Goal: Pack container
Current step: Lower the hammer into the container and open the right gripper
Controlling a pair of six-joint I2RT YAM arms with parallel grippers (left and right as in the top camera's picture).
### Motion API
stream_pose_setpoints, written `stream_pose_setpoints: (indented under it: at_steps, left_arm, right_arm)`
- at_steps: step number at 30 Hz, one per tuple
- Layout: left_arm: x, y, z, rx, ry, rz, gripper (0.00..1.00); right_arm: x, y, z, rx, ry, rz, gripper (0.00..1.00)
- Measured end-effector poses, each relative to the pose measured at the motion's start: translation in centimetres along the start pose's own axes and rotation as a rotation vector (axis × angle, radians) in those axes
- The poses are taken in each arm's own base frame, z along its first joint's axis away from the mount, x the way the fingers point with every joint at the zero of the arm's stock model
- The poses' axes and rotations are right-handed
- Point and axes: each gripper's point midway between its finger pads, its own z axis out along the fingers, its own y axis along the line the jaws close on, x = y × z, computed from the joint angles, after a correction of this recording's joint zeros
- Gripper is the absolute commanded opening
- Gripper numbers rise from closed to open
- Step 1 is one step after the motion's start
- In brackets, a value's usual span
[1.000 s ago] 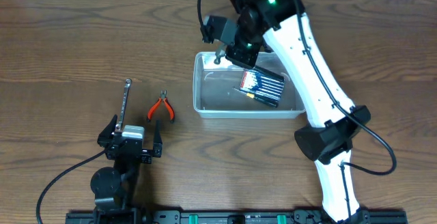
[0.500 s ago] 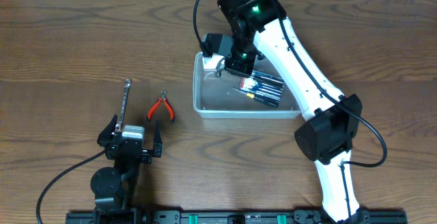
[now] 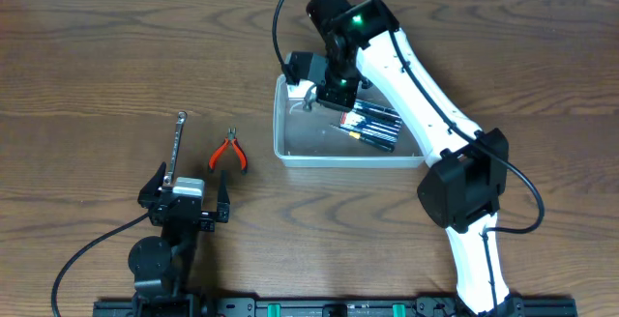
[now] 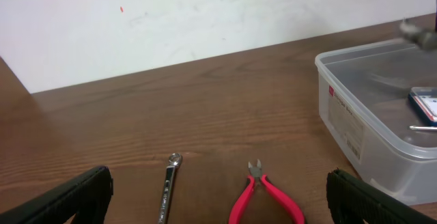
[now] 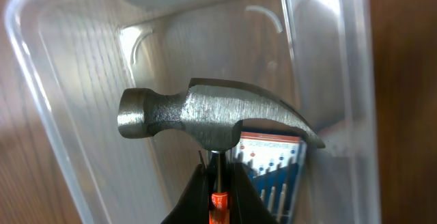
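The left end effector (image 3: pixel 189 193) sits wide open and empty, with the wrench (image 3: pixel 177 143) and pliers (image 3: pixel 228 153) just ahead of it on the worktop (image 3: pixel 77 85), unpacked. Further right stands the container (image 3: pixel 282 151). The right end effector (image 5: pixel 217 183), clamped on the hammer (image 5: pixel 205 118), hangs over the container's left end. The hammer head should go down flat on the bare floor beside the screwdriver set (image 3: pixel 372 124), clear of the left wall and rim.

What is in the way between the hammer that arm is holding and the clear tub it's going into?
Nothing visible. The right gripper holds the hammer directly over the open container, whose floor under the hammer's head looks bare. A screwdriver set lies inside, off toward the claw side.
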Motion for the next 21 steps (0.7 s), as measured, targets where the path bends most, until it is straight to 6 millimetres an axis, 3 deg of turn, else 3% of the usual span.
stream_pose_setpoints:
  at_steps: [8,21]
  left_arm:
    - [0.0,0.0,0.0,0.000,0.000,0.000,0.98]
    - [0.0,0.0,0.0,0.000,0.000,0.000,0.98]
  right_arm:
    - [1.2,0.5,2.6,-0.036,0.038,0.009,0.01]
    - [1.0,0.2,3.3,-0.024,0.024,0.005,0.01]
